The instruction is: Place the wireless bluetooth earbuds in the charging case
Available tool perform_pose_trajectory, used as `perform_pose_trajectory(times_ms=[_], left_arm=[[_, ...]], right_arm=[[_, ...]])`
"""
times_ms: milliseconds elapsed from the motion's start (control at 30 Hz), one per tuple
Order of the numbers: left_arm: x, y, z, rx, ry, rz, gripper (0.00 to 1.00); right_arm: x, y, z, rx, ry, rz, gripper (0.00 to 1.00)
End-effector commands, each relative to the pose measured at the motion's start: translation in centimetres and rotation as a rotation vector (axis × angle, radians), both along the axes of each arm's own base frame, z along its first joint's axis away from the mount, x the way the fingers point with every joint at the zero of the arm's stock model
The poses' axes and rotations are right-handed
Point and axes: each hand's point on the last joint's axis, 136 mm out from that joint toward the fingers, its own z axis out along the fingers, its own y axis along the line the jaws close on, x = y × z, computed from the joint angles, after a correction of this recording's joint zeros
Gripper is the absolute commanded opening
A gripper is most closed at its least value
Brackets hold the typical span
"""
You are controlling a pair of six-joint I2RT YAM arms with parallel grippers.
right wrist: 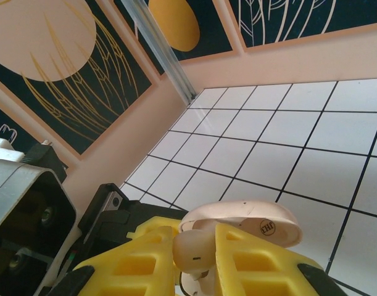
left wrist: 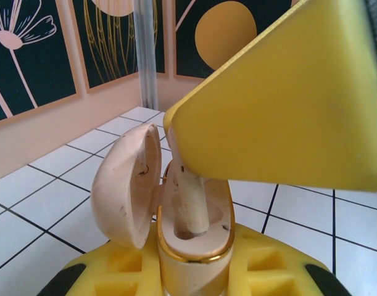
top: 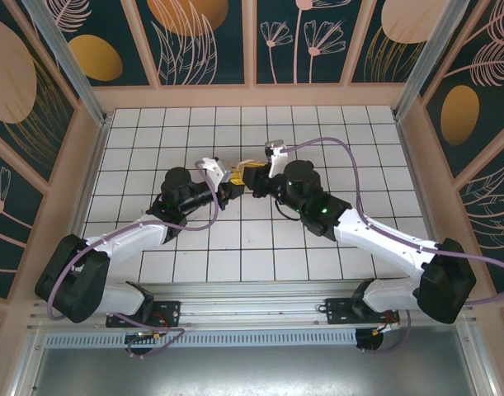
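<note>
In the left wrist view my left gripper point(left wrist: 191, 268) is shut on the cream body of the charging case point(left wrist: 194, 246), held upright with its gold rim up. The case's lid point(left wrist: 123, 185) hangs open to the left. An earbud's stem point(left wrist: 191, 203) stands in one socket of the case. My right gripper point(right wrist: 197, 256) is shut on that earbud point(right wrist: 193, 250), directly over the case's open socket. One yellow right finger point(left wrist: 281, 92) looms above the case. Both grippers point(top: 243, 183) meet tip to tip above the middle of the tiled floor.
White tiles with dark grout point(top: 317, 132) spread all round the two arms. Patterned walls point(top: 202, 41) close the back and sides. A metal post point(right wrist: 163, 52) stands in the far corner. The left gripper's black housing point(right wrist: 108, 206) sits close beside my right fingers.
</note>
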Motion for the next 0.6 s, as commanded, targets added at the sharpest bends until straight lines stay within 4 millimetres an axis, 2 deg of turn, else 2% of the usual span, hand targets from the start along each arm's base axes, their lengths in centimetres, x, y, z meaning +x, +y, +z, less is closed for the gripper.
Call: perform_pose_trajectory(times_ms=[0, 567], left_arm=[[0.0, -0.1, 3.8, -0.073, -0.09, 0.004, 0.14], [0.2, 0.4, 6.4, -0.144, -0.125, 0.039, 0.15]], right_arm=[[0.1, 0.2, -0.5, 0.008, 0.009, -0.016, 0.18], [-0.8, -0.2, -4.1, -0.08, 0.082, -0.023, 0.18]])
